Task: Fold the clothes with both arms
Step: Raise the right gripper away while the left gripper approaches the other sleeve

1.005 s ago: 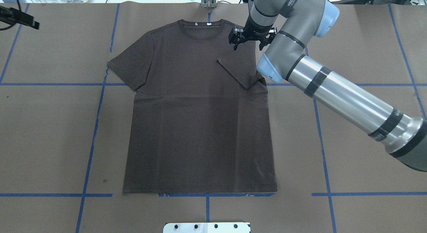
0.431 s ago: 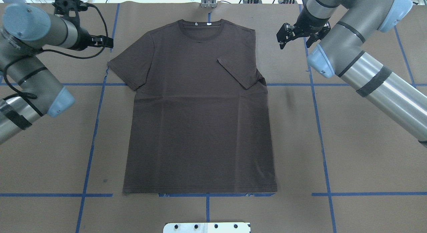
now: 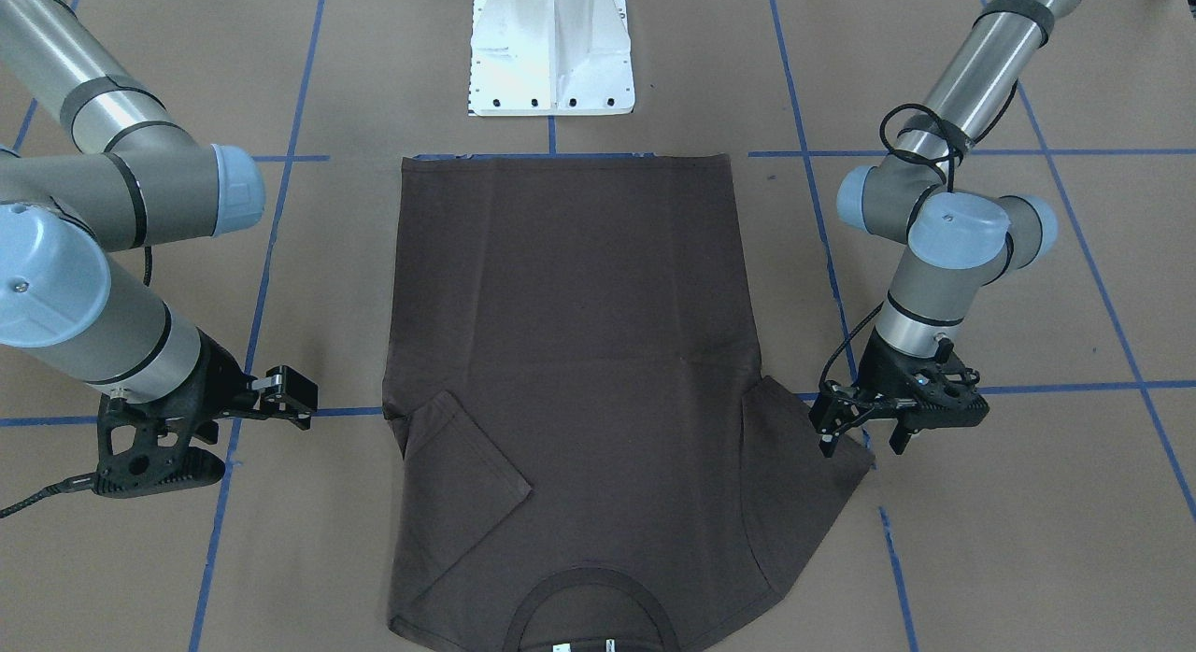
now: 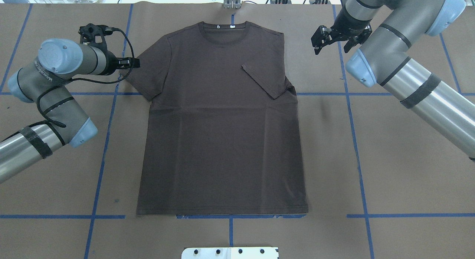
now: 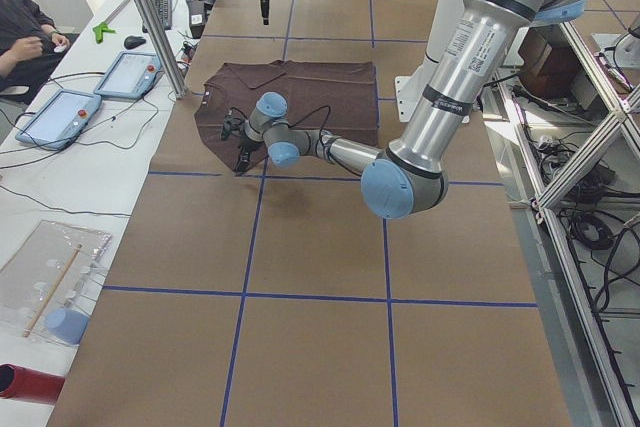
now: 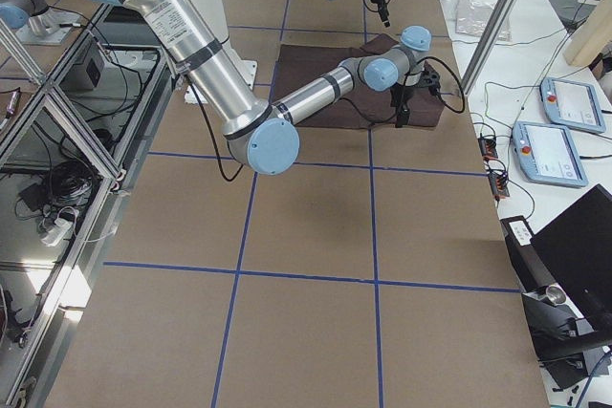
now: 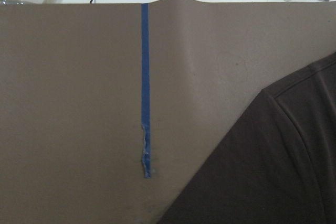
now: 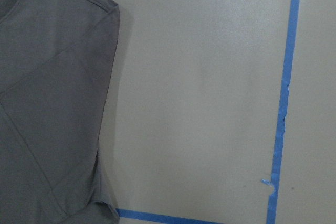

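Item 1, dark brown T-shirt [image 4: 222,140]: lying flat and front up in the middle of the desk [image 4: 408,158]. Its ribbed collar [image 4: 222,32] is pointing away from me and its hem [image 4: 222,210] is lying nearest my white pedestal [image 3: 551,54]. 2 white neck tags [image 4: 225,26] are showing inside the collar.

Item 2, right-side sleeve [image 4: 265,81]: lying folded inward across the chest, its cuff slanting toward the side seam.

Item 3, left-side sleeve [image 4: 144,79]: lying spread out on the desk, unfolded.

Item 4, my left arm [image 4: 55,66]: reaching in from the side. My left jaws are standing released and gripping nothing. They are hanging at the outer edge of the left-side sleeve; I cannot tell whether a tip is touching the cloth.

Item 5, my right arm [image 4: 389,40]: holding my right jaws released and empty over bare desk. They are beside the shirt's shoulder, apart from the cloth, near a blue tape line [image 4: 356,147].

Item 6, desk covering: brown paper, with blue tape running in a grid.
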{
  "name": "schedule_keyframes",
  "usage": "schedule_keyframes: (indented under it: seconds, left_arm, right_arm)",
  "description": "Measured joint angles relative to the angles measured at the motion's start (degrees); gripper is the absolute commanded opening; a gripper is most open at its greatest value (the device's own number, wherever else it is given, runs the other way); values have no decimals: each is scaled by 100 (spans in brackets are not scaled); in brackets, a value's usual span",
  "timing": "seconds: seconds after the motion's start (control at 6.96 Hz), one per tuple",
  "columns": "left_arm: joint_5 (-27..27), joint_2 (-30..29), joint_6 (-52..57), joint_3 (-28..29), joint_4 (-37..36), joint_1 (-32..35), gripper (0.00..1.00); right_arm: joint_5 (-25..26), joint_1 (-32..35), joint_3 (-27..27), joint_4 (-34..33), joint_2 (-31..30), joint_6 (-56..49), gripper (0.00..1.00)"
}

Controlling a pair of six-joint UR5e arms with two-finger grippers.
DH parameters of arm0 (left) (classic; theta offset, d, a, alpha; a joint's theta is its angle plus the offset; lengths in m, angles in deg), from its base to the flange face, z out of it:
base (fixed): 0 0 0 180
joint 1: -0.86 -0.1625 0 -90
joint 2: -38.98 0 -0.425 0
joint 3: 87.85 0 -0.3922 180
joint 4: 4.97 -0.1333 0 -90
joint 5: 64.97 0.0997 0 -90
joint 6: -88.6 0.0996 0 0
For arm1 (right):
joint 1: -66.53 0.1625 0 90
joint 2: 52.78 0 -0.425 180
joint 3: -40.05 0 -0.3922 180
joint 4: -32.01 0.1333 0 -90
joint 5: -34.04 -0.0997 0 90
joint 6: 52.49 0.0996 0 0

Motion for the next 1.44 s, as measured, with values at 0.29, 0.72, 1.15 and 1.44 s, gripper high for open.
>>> schedule_keyframes:
  seconds: [0.29,0.72,1.15,1.44]
  left_arm:
    - [26,8,-14,84,39,-22,98]
    - [35,-16,-12,262,52,-87,86]
    - [40,-18,10,287,51,-130,13]
    - [30,-70,45,281,23,-140,0]
  right_arm:
    - [0,-15,10,15,27,36,100]
    - [2,-28,35,42,40,43,100]
    - [5,-29,47,45,42,44,100]
    - [8,-33,49,50,42,50,100]
